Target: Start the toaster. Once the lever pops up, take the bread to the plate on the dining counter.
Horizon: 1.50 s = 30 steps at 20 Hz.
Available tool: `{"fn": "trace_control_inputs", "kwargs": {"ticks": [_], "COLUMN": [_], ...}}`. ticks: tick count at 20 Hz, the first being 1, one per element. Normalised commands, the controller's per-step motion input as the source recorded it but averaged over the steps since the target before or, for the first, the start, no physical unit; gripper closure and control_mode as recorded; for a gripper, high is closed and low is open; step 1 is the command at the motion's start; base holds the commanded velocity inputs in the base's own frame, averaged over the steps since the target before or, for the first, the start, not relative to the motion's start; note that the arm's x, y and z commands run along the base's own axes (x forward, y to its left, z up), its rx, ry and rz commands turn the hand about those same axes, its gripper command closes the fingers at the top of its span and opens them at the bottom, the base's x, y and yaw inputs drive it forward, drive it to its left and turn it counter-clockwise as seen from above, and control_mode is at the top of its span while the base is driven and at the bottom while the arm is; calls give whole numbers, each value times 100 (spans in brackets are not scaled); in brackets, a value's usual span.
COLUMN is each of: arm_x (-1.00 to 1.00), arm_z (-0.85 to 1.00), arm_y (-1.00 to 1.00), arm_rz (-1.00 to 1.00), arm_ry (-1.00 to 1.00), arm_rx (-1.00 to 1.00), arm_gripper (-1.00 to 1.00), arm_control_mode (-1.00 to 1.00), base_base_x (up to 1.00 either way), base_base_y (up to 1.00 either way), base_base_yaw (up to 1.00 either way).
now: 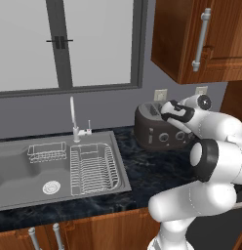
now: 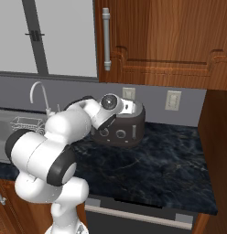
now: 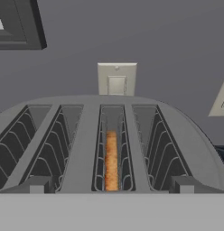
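From the left base view, the white arm's dark pincer (image 1: pixel 168 113) hovers just over the rounded dark brown-grey toaster (image 1: pixel 154 133) on the black marbled worktop (image 1: pixel 147 171).

From the right base view, the arm hides the pincer; its gap cannot be told.

In the hand view, the thin tan-brown bread slice (image 3: pixel 111 160) stands directly ahead, sunk in the third slot.

From both base cameras the arm's own wrist covers the gripper's fingertips, so their spread cannot be told. Ahead of the hand, the toaster (image 3: pixel 86 135) runs off both side edges, and the bread (image 3: pixel 111 160) sits mostly sunk in its slot.
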Motion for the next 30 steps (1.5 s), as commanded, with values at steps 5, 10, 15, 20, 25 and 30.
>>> {"fn": "trace_control_inputs", "kwargs": {"ticks": [5,10,15,20,25,30], "arm_x": [0,0,0,0,0,0], "arm_z": [0,0,0,0,0,0], "arm_y": [0,0,0,0,0,0], "arm_rz": [0,0,0,0,0,0], "arm_ry": [0,0,0,0,0,0], "arm_rx": [0,0,0,0,0,0], "arm_gripper": [-100,-100,-100,-100,-100,-100], "arm_control_mode": [-100,-100,-100,-100,-100,-100], "base_base_x": [0,0,0,0,0,0], "base_base_y": [0,0,0,0,0,0], "base_base_yaw": [0,0,0,0,0,0]}}
